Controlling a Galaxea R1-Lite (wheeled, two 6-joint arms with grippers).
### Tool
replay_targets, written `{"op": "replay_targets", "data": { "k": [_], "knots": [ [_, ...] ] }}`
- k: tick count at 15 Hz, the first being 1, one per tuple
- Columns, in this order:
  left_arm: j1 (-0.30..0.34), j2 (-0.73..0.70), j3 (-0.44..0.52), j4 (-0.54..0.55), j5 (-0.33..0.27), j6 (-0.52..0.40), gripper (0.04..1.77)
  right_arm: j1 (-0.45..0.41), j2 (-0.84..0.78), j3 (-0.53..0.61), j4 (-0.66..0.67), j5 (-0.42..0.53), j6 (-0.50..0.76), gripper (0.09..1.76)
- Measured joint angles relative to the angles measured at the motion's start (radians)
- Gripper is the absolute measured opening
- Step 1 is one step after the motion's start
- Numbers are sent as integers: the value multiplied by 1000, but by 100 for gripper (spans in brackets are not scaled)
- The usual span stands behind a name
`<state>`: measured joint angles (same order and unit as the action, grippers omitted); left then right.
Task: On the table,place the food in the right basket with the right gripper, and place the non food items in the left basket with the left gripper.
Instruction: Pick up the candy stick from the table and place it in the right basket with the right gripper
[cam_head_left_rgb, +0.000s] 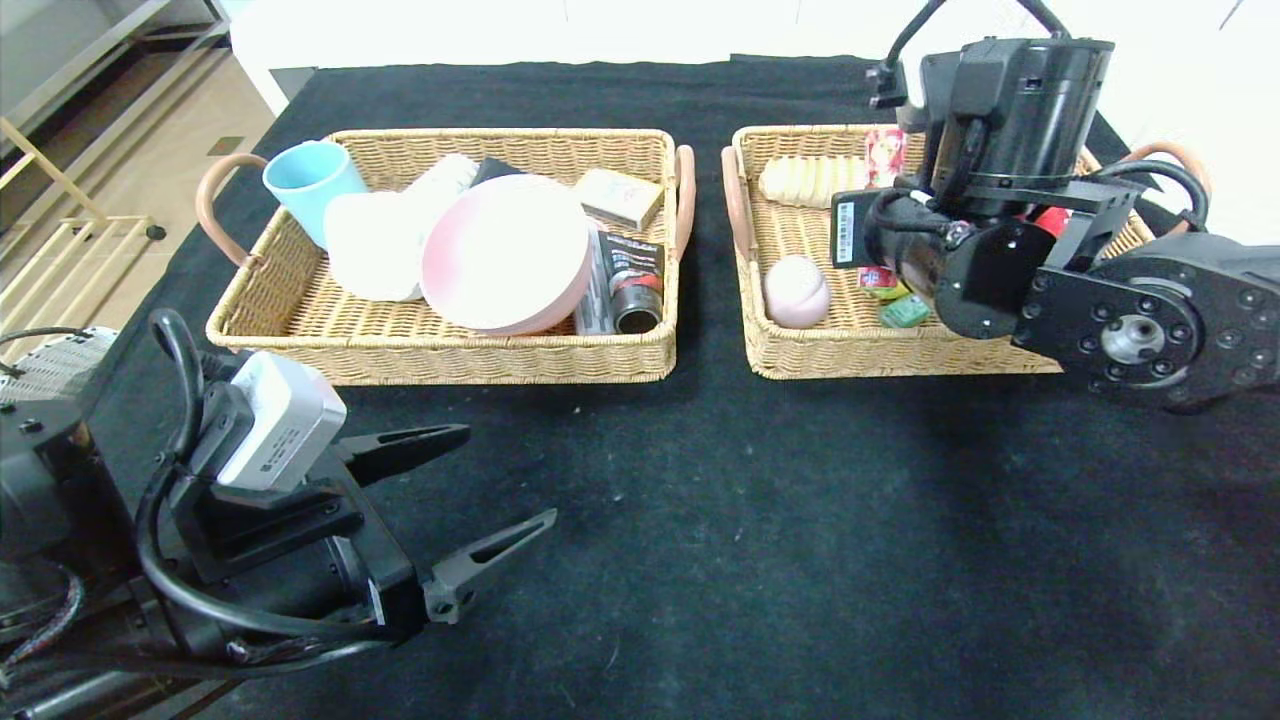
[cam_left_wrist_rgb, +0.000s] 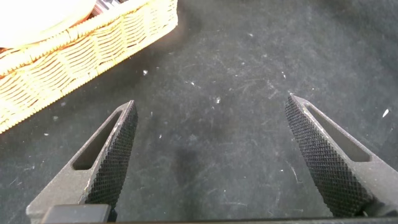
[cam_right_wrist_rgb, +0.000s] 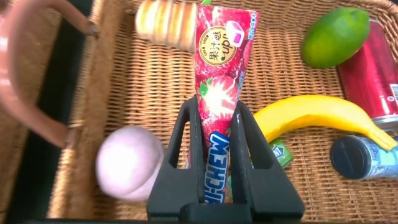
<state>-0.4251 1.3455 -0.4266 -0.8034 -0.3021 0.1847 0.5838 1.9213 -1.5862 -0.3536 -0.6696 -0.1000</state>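
Over the right basket (cam_head_left_rgb: 800, 360) hung the right gripper (cam_right_wrist_rgb: 219, 134), its jaws clamped on the red candy stick pack (cam_right_wrist_rgb: 219, 74), which stood pinched between the two black fingers (cam_right_wrist_rgb: 180, 140) above the wicker floor. Below it in that basket lay the pale pink peach-like ball (cam_head_left_rgb: 796, 291) near the front left corner and the long tan bread loaf (cam_head_left_rgb: 808, 180) along the back wall; the wrist view also showed a yellow banana (cam_right_wrist_rgb: 317, 115), a green lime (cam_right_wrist_rgb: 336, 36), a red can (cam_right_wrist_rgb: 373, 78) and a dark can (cam_right_wrist_rgb: 364, 157) beside the pack. Nearer the robot, at the left front of the table (cam_head_left_rgb: 750, 540), the left gripper (cam_head_left_rgb: 490, 485) hovered over bare black cloth with its jaws spread wide and nothing between them, well apart from the left basket (cam_head_left_rgb: 440, 355). That basket held the large pink bowl (cam_head_left_rgb: 505, 250) tilted on its side, a light blue cup (cam_head_left_rgb: 305, 180) in the back left corner, a white bowl (cam_head_left_rgb: 372, 245) and a small tan box (cam_head_left_rgb: 620, 197).
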Motion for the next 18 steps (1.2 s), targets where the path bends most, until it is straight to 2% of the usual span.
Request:
{"op": "replay_targets", "data": {
  "k": [8,15,16,18],
  "knots": [
    [0,0,1,0,-1,1,172,-54,48,4,-66,-3,-40,35],
    [0,0,7,1,-1,3,172,-58,52,12,-68,-3,-49,35],
    [0,0,8,0,-2,3,172,-56,52,13,-69,-3,-51,41],
    [0,0,9,0,-1,3,172,-56,51,15,-69,-3,-51,69]
  ]
}}
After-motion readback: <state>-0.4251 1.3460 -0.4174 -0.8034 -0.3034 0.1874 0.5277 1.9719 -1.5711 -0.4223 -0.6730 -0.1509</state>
